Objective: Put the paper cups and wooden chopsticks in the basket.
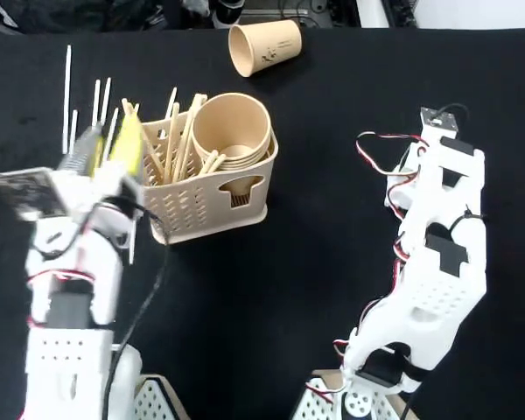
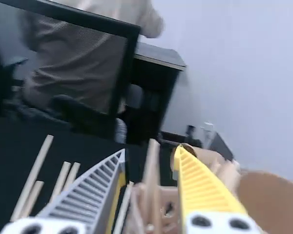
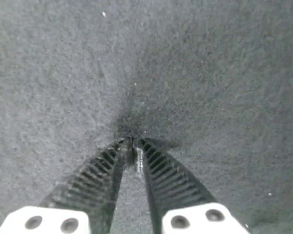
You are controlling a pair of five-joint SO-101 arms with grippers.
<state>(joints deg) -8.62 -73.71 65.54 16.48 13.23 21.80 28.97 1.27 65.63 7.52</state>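
1. L end effector (image 1: 112, 140) released, jaws apart, at the basket's (image 1: 212, 203) left side. R end effector (image 3: 135, 146) clenched on nothing, tips on bare tabletop (image 1: 315, 219).
2. Done: stacked cups (image 1: 232, 131) + many chopsticks (image 1: 185, 131) in basket.
3. Left to do: one paper cup (image 1: 264, 46) on its side at far edge, plus loose chopsticks (image 1: 67, 87) near far-left corner.
4. L wrist view shows the jaw gap; high view gives the leftovers' layout.

Beige slotted basket (image 1: 212, 203); tan paper cups (image 1: 264, 46); pale chopsticks (image 1: 67, 83); black table (image 1: 315, 131); white arms (image 1: 437, 262).
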